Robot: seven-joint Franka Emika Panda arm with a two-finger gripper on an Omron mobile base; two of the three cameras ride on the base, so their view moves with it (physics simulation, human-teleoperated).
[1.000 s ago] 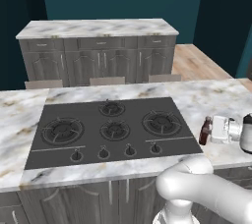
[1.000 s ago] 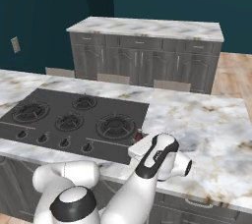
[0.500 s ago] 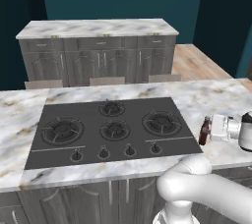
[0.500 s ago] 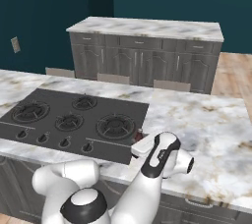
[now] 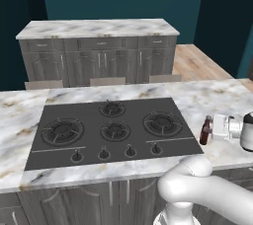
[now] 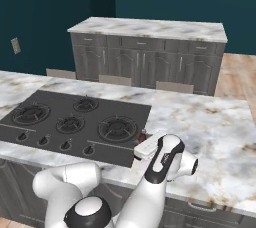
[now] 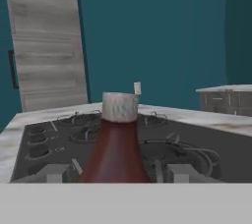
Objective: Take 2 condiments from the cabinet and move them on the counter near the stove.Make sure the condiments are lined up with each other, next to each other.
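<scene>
Where the left base view is concerned, the small dark red-brown narrow-necked bottle [image 5: 205,131] stands upright at right of frame on the white-grey marble surface [image 5: 197,99], just beside the flat black gas cooktop [image 5: 112,130].

Right base view: gripper [image 6: 145,148] low at centre; bottle largely hidden.

Hand view: bottle [image 7: 116,152] centre-bottom between the fingertips [image 7: 54,173]; whether they grip cannot be told. Judged rigid, light, smooth and tippable; hold the wider body.

Even, flat rendered light, faint shadows, no glare, slightly soft low-resolution edges throughout.

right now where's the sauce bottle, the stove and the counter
sauce bottle [image 7: 116,156], hand view, on its red-brown body below the pale cap
stove [image 5: 89,142], left base view, on bare black surface between burners
counter [image 6: 210,137], right base view, on bare marble right of the stove
</scene>
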